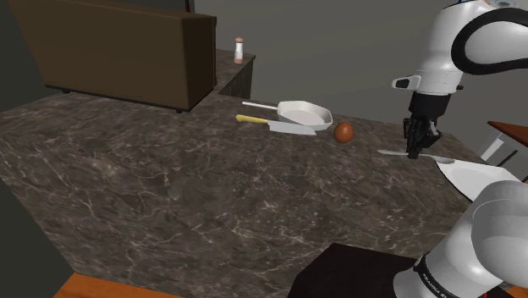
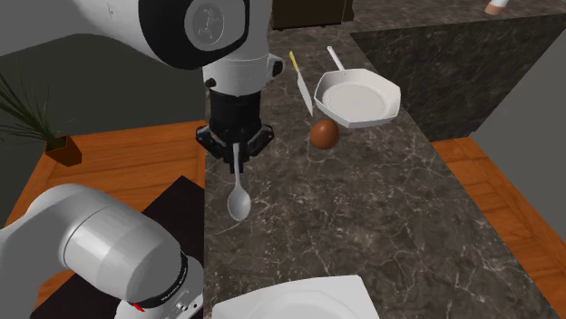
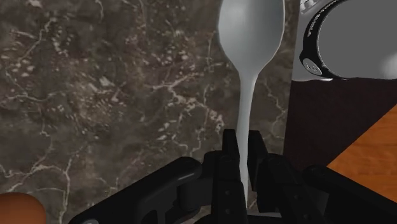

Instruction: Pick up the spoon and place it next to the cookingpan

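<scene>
My black gripper [image 1: 414, 146] is shut on the handle of a pale grey spoon [image 1: 396, 153], close over the dark marble counter [image 1: 186, 186]; I cannot tell if the spoon touches it. In the second exterior view the spoon's bowl [image 2: 239, 204] sticks out past the gripper [image 2: 238, 149] towards the stand. The wrist view has the fingers [image 3: 230, 159] clasping the thin handle, with the spoon bowl [image 3: 251, 35] beyond them. The white cooking pan [image 1: 303, 113] sits farther along the counter, to the shoulder view's left of the gripper, also seen from the second exterior view [image 2: 359, 98].
A knife [image 1: 269, 124] with a yellow handle lies against the pan. A brown egg [image 1: 343, 132] rests between pan and gripper. A white plate [image 1: 474, 176] lies near the stand. A shaker [image 1: 239, 51] and a dark cabinet [image 1: 127, 51] stand at the back.
</scene>
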Action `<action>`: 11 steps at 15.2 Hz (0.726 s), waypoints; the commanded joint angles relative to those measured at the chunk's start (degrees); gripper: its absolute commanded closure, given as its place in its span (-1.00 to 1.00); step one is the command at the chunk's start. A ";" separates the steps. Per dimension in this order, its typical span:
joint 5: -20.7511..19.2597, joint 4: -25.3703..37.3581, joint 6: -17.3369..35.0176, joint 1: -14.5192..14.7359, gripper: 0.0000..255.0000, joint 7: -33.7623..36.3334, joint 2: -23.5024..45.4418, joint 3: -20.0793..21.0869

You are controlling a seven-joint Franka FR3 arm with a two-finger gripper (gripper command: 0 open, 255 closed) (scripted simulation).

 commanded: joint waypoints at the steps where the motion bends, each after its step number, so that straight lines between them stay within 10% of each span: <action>1: -0.76 2.62 2.25 0.54 1.00 -1.10 4.64 -1.76; 11: 0.32 20.70 9.83 4.37 1.00 -8.95 29.24 -10.79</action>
